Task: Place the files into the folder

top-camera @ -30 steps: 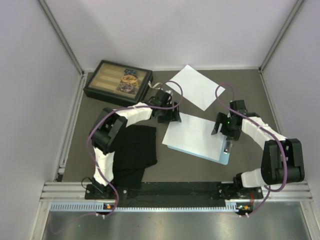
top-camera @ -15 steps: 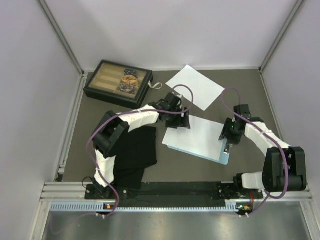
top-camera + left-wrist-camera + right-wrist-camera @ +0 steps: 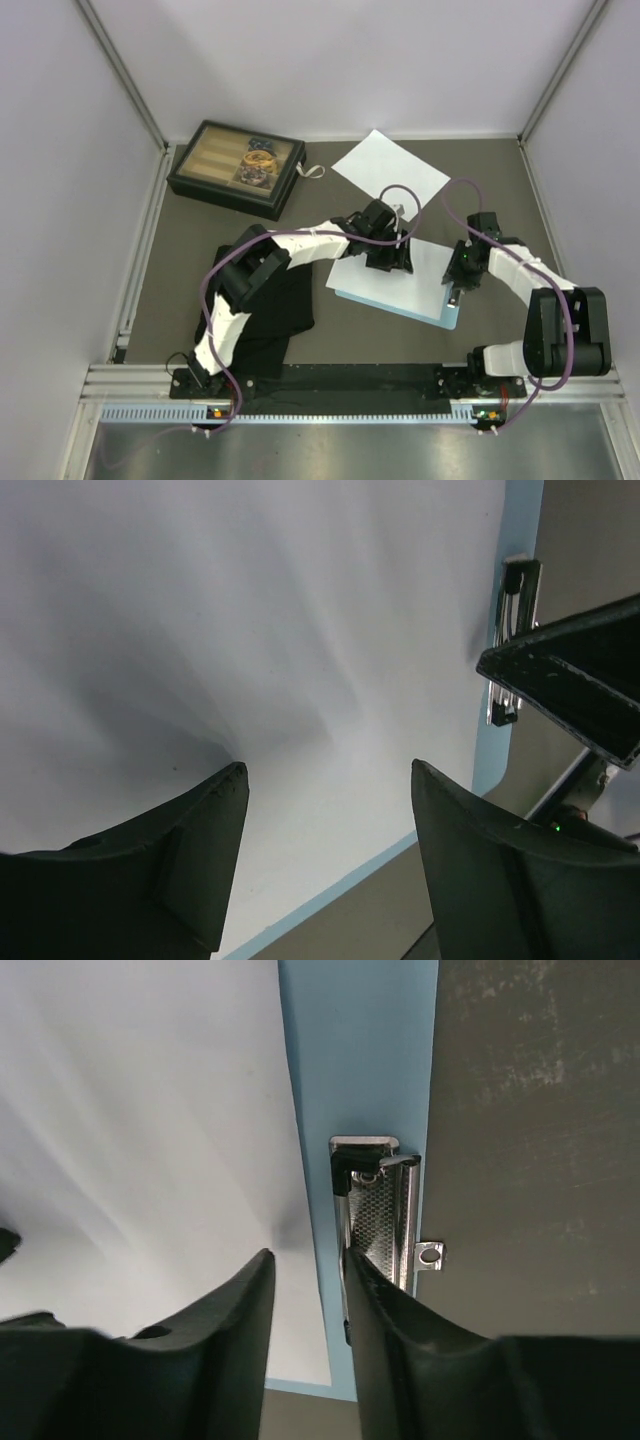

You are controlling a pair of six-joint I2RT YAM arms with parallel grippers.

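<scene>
My left tool [image 3: 330,780] hangs wide over the sheet [image 3: 250,630] on the folder [image 3: 360,1060] — right tool [image 3: 308,1260] narrow, just beside its edge clip [image 3: 385,1210].

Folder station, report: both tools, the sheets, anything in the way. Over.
Left tool open above sheet lying on folder. Right tool slightly open at clip; sheet not under it. Second sheet on table beyond. No obstruction seen.

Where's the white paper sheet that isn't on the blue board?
Seen from above, that plain white paper sheet lies near the table's far edge, right of the dark compartment box.
</scene>
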